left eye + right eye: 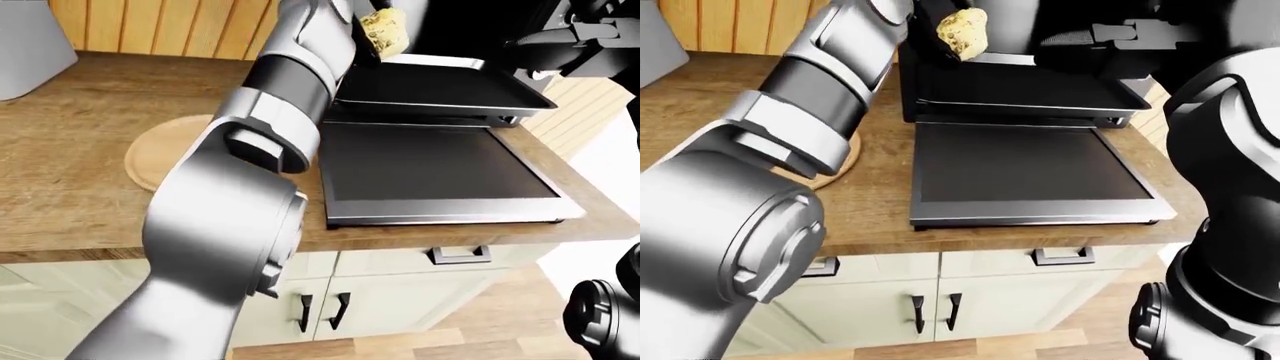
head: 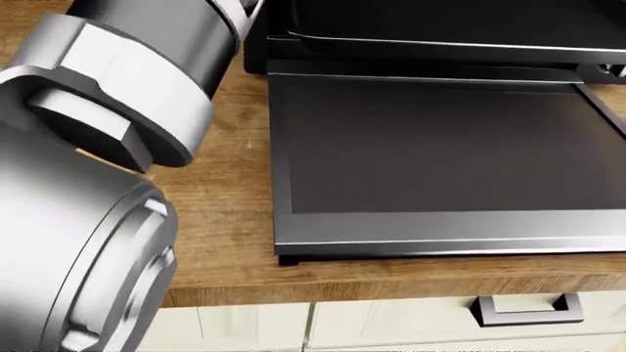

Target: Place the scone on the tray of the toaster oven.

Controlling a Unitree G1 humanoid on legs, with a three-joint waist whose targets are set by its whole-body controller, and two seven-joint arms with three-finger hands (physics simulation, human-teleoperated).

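The scone [image 1: 383,31], pale yellow and speckled, hangs above the top-left corner of the toaster oven's dark pulled-out tray [image 1: 440,90]. My left hand [image 1: 362,16] is shut on it at the top edge of the left-eye view, and most of its fingers are cut off there. The oven's glass door [image 1: 430,172] lies folded down flat on the counter below the tray. My right hand [image 1: 1102,34] hovers over the tray's top-right part with its dark fingers stretched out and empty. In the head view my left arm fills the left side beside the door [image 2: 440,147].
A round wooden board [image 1: 160,154] lies on the wooden counter [image 1: 80,195] left of the oven, partly behind my left arm. A grey object [image 1: 30,45] stands at the top left. Pale cabinet doors with dark handles [image 1: 320,311] are below the counter edge.
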